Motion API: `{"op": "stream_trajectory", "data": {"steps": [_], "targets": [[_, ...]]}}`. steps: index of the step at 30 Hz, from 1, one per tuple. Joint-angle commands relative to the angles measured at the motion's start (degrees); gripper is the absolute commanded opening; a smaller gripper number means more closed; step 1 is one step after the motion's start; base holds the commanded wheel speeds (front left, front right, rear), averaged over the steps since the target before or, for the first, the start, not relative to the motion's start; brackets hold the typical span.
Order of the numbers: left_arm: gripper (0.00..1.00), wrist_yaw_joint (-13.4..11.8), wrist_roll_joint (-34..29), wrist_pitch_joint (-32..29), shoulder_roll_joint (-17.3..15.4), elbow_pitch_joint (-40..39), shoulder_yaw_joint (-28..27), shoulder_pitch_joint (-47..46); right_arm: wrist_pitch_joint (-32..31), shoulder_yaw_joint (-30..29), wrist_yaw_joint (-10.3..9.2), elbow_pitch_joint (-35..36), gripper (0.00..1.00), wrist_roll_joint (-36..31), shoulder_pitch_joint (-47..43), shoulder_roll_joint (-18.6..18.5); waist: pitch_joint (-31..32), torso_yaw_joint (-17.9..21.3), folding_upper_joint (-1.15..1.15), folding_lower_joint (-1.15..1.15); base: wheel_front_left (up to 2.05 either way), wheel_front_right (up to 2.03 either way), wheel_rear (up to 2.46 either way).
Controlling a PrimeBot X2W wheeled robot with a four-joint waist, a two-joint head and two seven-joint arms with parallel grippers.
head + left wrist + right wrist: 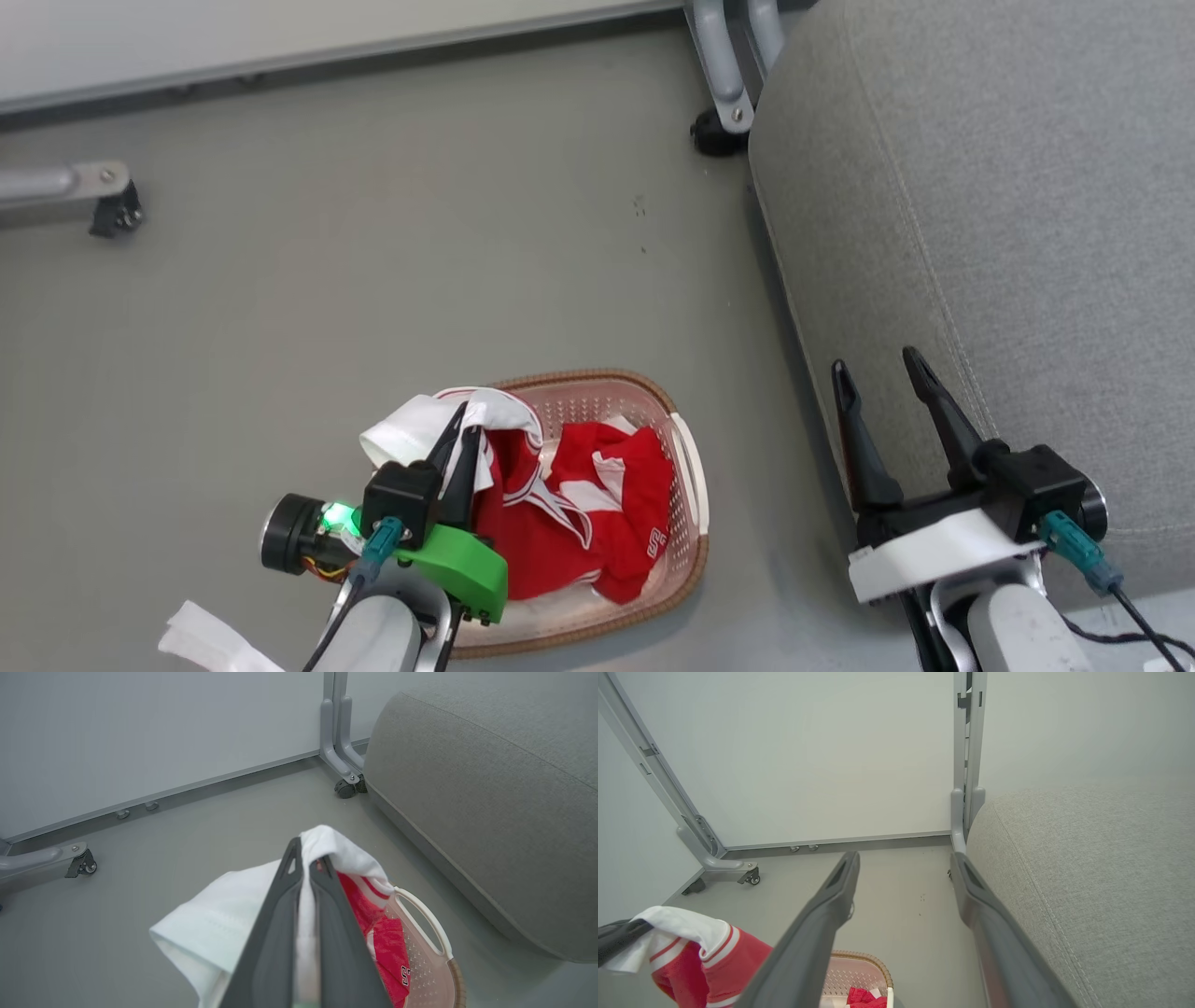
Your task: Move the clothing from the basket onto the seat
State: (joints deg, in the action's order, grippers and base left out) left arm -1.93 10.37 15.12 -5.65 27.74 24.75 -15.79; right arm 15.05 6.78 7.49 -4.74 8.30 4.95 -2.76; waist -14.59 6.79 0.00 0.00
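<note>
Far left of the L jaws, a grey frame foot (65,184) w/ a small caster is sitting on the floor (373,280). The L gripper (467,425) is pinching the clothing (560,504). A white-trimmed fold of a red piece is sitting btwn its two dark fingers, and white fabric is spilling out left of the jaws and over their tips. In the R wrist view that piece is hanging from the L fingers, red w/ white stripes, raised above the basket rim. Just right of the L jaws, more red cloth w/ white trim is lying bunched inside the basket (597,406). The basket is resting on the floor w/ a white handle facing the seat. Beyond the jaws and to the right, a second frame leg (724,84) w/ a black caster is standing just beside the seat corner. The R gripper (876,362) is hanging w/ jaws spread wide, gripping nothing, over the line where floor is meeting cushion. The seat (980,187), grey woven fabric w/ a stitched seam, is lying right of the R jaws, apart from the basket.
</note>
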Motion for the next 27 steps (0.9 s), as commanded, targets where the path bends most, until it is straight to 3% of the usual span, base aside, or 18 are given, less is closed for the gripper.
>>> {"op": "stream_trajectory", "data": {"steps": [1,13,27], "targets": [[0.0,0.5,-0.26,0.05,0.78,-2.16,-0.79,1.92,0.2,0.06,0.0,-0.52,1.0,0.07,-2.36,-0.24,10.99,-3.3,0.0,0.0,0.0,0.0,0.0],[0.0,2.11,-2.5,0.05,2.25,-16.58,-5.56,1.43,0.2,1.96,0.0,-0.5,1.0,1.13,-5.73,-0.22,15.19,-2.78,0.0,0.0,0.0,0.0,0.0],[0.0,3.1,-1.72,0.05,2.73,-24.88,-3.01,-4.55,0.2,5.02,0.0,1.37,1.0,1.75,-4.72,-0.21,13.86,-2.98,0.0,0.0,0.0,0.0,0.0]]}}
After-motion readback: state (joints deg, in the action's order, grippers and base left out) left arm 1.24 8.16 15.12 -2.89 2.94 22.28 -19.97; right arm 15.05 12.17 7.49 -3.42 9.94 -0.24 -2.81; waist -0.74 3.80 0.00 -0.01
